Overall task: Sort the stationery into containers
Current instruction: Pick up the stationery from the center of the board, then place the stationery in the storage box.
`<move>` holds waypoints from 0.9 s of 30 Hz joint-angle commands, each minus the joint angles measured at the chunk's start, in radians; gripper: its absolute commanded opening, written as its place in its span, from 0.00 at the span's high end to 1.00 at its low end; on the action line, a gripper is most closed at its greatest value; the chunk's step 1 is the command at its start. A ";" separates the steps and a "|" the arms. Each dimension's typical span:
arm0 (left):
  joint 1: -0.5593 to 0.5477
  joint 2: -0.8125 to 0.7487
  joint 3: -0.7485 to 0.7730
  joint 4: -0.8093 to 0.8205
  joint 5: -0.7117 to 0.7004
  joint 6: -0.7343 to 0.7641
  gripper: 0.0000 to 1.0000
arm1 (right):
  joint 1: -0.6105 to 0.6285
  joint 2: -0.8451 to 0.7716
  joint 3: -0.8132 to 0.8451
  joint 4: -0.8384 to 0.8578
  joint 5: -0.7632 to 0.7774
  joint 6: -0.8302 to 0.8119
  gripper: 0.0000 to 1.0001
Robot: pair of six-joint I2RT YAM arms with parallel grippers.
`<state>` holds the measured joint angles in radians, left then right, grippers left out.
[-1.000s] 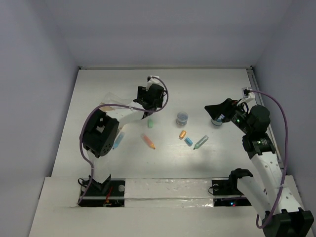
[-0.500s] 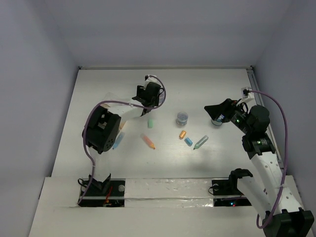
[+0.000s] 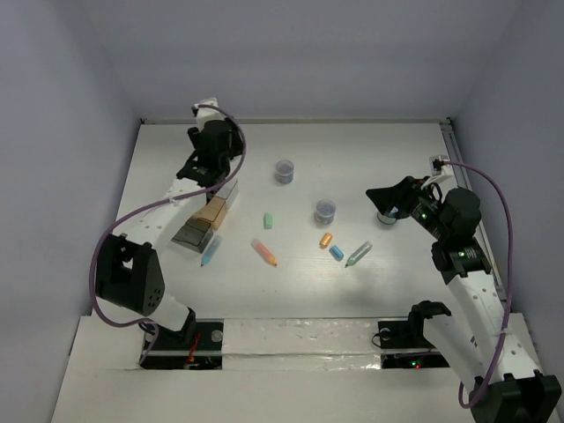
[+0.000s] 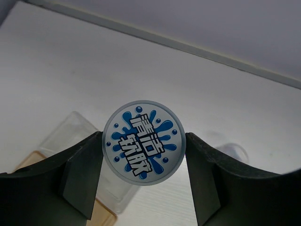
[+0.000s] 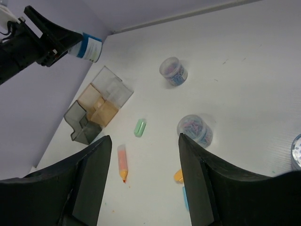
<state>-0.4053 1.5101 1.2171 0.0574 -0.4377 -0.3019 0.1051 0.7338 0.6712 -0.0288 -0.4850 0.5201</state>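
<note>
Stationery tub (image 4: 143, 142), the one with the blue splash label on its lid, is clamped between the fingers of the left gripper (image 4: 143, 149), both inner faces touching its sides. I see it raised off the table (image 3: 397, 150) at the far left, near the far end of the containers (image 3: 208, 214), which stand together below it. The right gripper (image 3: 381, 197) hangs with its jaws apart and nothing between them. A second tub (image 3: 385, 218) stands just beside it, at the right edge of its wrist view. Two further tubs (image 3: 284, 170) (image 3: 326, 210) stand mid-table. The green stick (image 3: 268, 220), orange stick (image 3: 264, 253) and teal stick (image 3: 358, 255) lie loose between the arms, well apart from either gripper.
</note>
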 commanded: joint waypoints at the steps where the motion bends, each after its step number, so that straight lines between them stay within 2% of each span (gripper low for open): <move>1: 0.078 0.002 -0.030 -0.042 -0.015 -0.069 0.89 | 0.007 -0.002 0.005 0.040 0.008 -0.017 0.35; 10: 0.192 0.061 -0.036 -0.054 -0.108 -0.074 0.89 | 0.016 0.003 0.007 0.033 0.016 -0.020 0.39; 20: 0.211 0.177 -0.022 -0.056 -0.148 -0.057 0.87 | 0.016 0.007 0.008 0.032 0.023 -0.025 0.39; 22: 0.211 0.183 -0.025 -0.056 -0.144 -0.062 0.82 | 0.016 0.009 0.010 0.032 0.020 -0.025 0.39; 23: 0.211 0.182 -0.028 -0.054 -0.147 -0.063 0.76 | 0.016 0.010 0.008 0.032 0.022 -0.025 0.39; 24: 0.211 0.182 -0.028 -0.054 -0.148 -0.063 0.76 | 0.016 0.012 0.008 0.032 0.022 -0.025 0.39; 25: 0.211 0.180 -0.030 -0.056 -0.148 -0.063 0.66 | 0.016 0.013 0.008 0.032 0.022 -0.025 0.38; 27: 0.211 0.168 -0.030 -0.056 -0.151 -0.066 0.54 | 0.016 0.015 0.007 0.032 0.023 -0.025 0.37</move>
<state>-0.2008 1.7267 1.1580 -0.0433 -0.5438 -0.3607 0.1127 0.7467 0.6712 -0.0307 -0.4721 0.5125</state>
